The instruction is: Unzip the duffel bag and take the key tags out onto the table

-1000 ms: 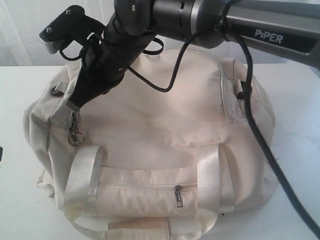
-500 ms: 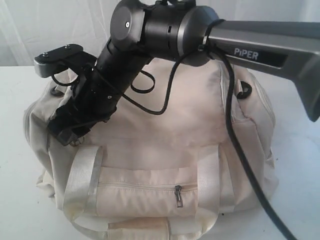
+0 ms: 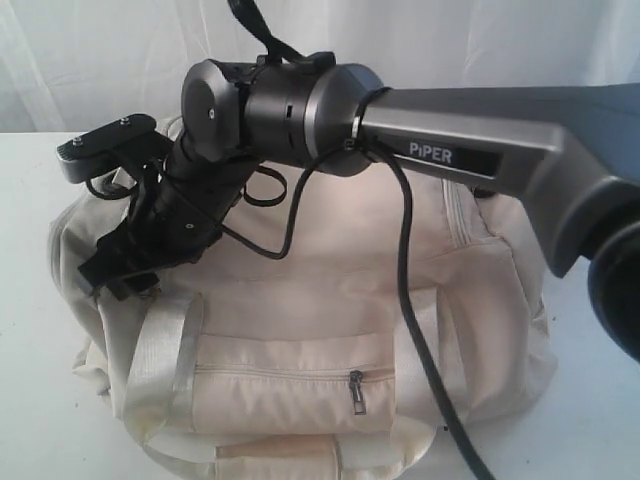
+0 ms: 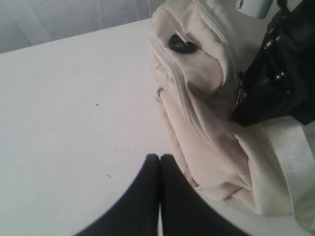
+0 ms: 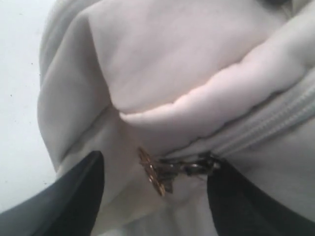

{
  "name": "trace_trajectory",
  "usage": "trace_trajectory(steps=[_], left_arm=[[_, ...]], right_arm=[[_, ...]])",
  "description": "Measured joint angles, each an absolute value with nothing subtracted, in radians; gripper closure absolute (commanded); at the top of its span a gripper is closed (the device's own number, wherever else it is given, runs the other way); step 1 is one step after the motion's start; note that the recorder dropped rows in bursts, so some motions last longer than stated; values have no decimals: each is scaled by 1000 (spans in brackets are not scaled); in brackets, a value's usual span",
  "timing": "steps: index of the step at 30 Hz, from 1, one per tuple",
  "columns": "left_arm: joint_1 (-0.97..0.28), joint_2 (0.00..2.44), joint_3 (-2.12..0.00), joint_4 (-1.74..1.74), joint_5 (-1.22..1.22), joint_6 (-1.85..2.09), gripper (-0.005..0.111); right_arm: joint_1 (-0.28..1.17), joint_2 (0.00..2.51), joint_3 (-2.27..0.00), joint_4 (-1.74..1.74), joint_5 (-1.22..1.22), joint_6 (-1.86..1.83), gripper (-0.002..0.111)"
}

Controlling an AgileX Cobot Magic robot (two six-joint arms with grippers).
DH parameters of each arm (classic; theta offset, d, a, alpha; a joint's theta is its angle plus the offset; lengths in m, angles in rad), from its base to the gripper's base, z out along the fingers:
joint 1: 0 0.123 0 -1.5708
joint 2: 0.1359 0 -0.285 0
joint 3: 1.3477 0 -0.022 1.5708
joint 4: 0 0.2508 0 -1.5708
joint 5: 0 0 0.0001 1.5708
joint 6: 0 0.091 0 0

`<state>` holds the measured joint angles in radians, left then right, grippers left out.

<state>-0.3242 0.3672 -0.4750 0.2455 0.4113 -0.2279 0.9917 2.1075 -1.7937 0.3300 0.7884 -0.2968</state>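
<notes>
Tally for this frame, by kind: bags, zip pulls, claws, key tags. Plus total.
duffel bag: 1
zip pulls: 2, the main zip pull and the front pocket pull
claws: 2, the left claw and the right claw
key tags: 0 in view
Total: 5

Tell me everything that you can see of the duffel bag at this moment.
The duffel bag is large, of soft cream fabric, and lies slumped on the white table. Two shiny webbing handles run down its front, on either side of a small pocket whose zip is shut. A black strap ring sits at one end. The main zip looks shut where it shows; its metal pull hangs between the open fingers of the right gripper.
</notes>
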Motion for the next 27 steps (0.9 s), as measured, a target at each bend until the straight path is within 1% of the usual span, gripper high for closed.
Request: trace_trajectory(steps=[2, 3, 9, 10, 18, 27], left_arm=[[-324, 367, -475, 246, 411, -228, 107], [-324, 367, -475, 246, 411, -228, 107], [-324, 367, -475, 248, 411, -228, 107], [-324, 367, -475, 248, 411, -228, 107], [-324, 367, -475, 248, 411, -228, 107], [-324, 367, -475, 248, 411, -230, 107]], right_arm=[[1000, 2117, -1794, 330, 766, -280, 58], [1001, 2122, -1794, 330, 759, -272, 63], [1004, 2126, -1792, 262, 753, -210, 104], [1004, 2126, -1792, 244, 762, -199, 108], [1005, 2120, -1792, 213, 792, -183, 108], [1006, 2039, -1792, 104, 863, -180, 108]])
